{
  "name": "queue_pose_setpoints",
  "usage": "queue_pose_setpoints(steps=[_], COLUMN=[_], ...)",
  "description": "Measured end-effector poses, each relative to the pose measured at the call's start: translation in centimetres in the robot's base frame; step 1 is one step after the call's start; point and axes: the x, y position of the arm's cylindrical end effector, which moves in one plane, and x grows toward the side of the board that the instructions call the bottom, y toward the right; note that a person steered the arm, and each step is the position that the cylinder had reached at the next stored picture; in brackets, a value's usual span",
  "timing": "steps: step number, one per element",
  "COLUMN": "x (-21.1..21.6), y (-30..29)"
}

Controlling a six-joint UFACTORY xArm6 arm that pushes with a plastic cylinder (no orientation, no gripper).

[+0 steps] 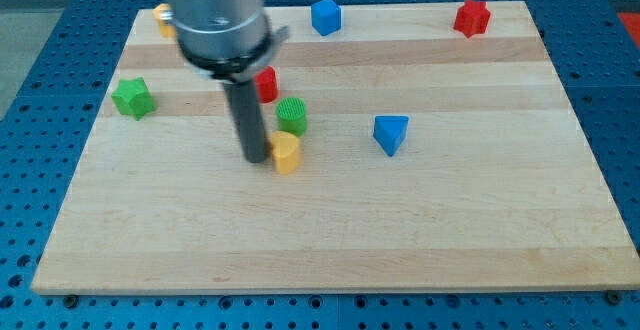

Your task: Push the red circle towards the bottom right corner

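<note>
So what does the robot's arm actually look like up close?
It has no claw. A wide, shiny metallic grey cylinder comes in from the view's top, blurred, ending in a darker band. Below it hangs a straight, dark grey rod. My tip is its blunt lower end. No cables or markings show.

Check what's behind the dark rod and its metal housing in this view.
A red block peeks out on the view's right of the dark rod, partly covered, so its shape is unclear. A yellow block shows at the grey metal housing's left edge, mostly hidden. My tip touches the yellow block below the green cylinder.
</note>
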Motion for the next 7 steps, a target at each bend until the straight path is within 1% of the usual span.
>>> queue_pose_setpoints(steps=[1,2,3,4,5,6,7], x=[1.7,1.7,0.7,-1.7,-3.0,2.0,3.3], y=[3.3,9.6,17.6,24.4,24.7,24.6,23.5])
